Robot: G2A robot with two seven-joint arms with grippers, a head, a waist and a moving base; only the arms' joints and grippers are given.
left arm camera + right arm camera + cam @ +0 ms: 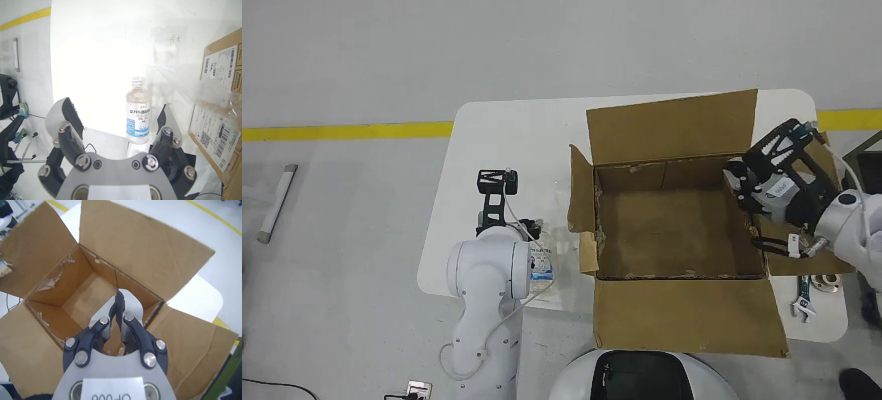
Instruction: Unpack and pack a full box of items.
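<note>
An open cardboard box (678,232) stands on the right half of the white table (512,140), all flaps folded out and its inside bare (88,296). My right gripper (742,180) hangs over the box's right rim, its fingers (118,302) pressed together with nothing between them. A clear bottle (137,113) with a white and blue label lies on its side near the table's front edge, just left of the box (217,123). My left gripper (116,106) is open above the table's left part (497,183), apart from the bottle (541,264).
A crumpled clear plastic film (163,37) lies on the table beside the box's left wall. A wrench (805,300) and a small metal part (827,283) lie at the table's right front corner, next to the box's right flap.
</note>
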